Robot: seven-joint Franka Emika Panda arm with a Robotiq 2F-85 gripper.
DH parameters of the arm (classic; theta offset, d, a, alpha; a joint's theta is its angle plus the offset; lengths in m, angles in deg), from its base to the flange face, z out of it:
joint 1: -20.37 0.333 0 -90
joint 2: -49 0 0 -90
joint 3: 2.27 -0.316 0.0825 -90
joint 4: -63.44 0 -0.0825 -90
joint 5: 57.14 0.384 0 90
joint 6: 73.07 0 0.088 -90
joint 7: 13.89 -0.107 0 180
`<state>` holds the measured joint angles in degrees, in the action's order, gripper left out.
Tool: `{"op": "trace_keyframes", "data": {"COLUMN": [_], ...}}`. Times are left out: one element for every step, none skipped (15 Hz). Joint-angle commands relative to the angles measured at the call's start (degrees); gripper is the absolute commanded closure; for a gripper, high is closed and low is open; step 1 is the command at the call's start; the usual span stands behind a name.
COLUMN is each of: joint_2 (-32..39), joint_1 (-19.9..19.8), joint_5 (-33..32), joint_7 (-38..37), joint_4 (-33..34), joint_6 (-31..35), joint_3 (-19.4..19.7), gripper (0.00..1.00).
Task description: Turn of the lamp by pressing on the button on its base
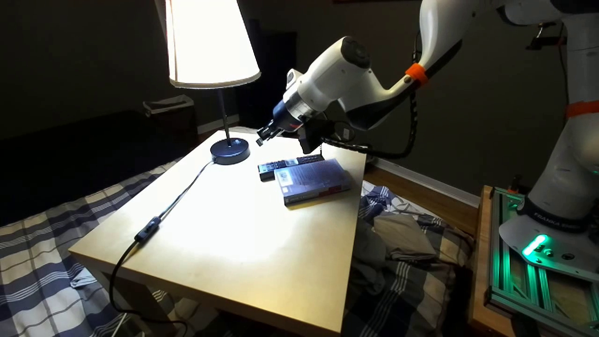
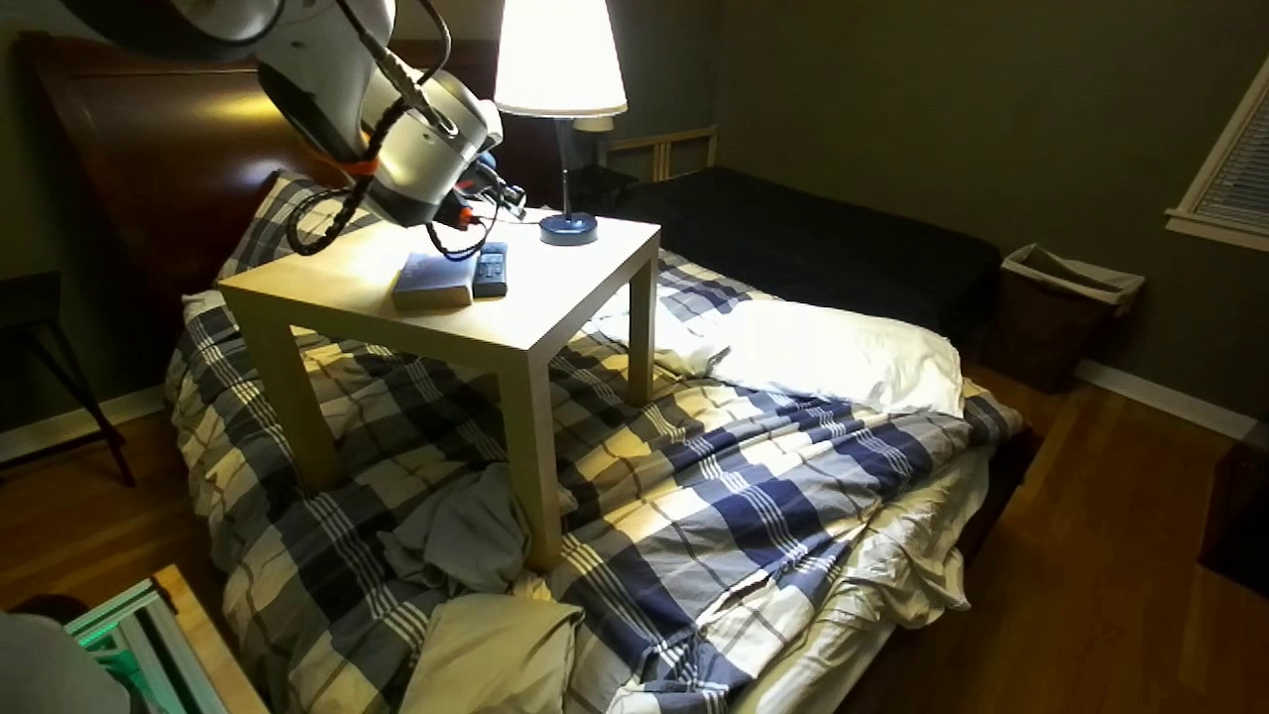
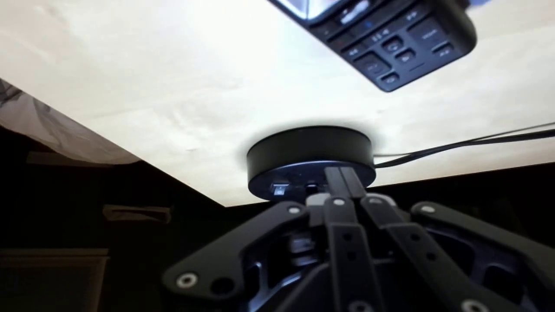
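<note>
The lamp is lit, with a glowing white shade (image 1: 210, 44) on a thin dark pole. Its round dark base (image 1: 230, 152) stands at the table's far end and also shows in an exterior view (image 2: 568, 230) and the wrist view (image 3: 310, 145). A small light-coloured button (image 3: 279, 189) sits on top of the base, left of the fingertips in the wrist view. My gripper (image 1: 262, 137) is shut and empty, tilted down beside the base and a little above the table. In the wrist view the fingertips (image 3: 345, 175) overlap the base; the exterior view shows them apart from it.
A black remote (image 1: 290, 162) and a dark box or book (image 1: 313, 180) lie on the pale table (image 1: 224, 262) near the base. The lamp cord with an inline switch (image 1: 148, 229) runs along the table's edge. The shade overhangs above the base. The table stands on a plaid bed (image 2: 714, 476).
</note>
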<state>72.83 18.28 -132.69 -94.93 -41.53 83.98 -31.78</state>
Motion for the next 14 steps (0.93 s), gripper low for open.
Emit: {"op": "trace_keyframes", "data": {"joint_2": [0.3, 0.3, 0.3, 0.3, 0.3, 0.3, 0.3, 1.3, 2.5, 3.3, 4.2, 5.3, 6.3, 7.4], "joint_1": [0.0, 0.0, 0.0, 0.0, 0.0, 0.0, 0.0, 0.9, 1.3, 1.5, 1.6, 1.7, 1.8, 1.7], "joint_5": [0.0, 0.0, 0.0, 0.0, 0.0, 0.0, 0.0, -2.5, -4.0, -5.8, -6.7, -7.8, -8.7, -9.1], "joint_7": [0.0, 0.0, 0.0, 0.0, 0.0, 0.0, 0.0, -1.1, -1.2, -1.3, -0.7, -0.5, -0.4, -0.2], "joint_4": [0.3, 0.4, 0.6, 0.7, 0.8, 0.8, 0.8, 2.3, 3.8, 5.0, 6.2, 7.6, 8.8, 10.0], "joint_6": [0.0, 0.0, 0.0, 0.0, 0.0, 0.0, 0.0, -1.0, -1.0, -0.9, -0.6, -0.1, 0.2, 0.9], "joint_3": [0.0, 0.0, 0.0, 0.0, 0.0, 0.0, 0.0, 1.0, 1.7, 2.3, 2.7, 3.2, 3.5, 3.6], "gripper": [0.99, 0.99, 0.99, 0.99, 0.99, 0.99, 1.0, 1.0, 1.0, 1.0, 1.0, 1.0, 1.0, 1.0]}}
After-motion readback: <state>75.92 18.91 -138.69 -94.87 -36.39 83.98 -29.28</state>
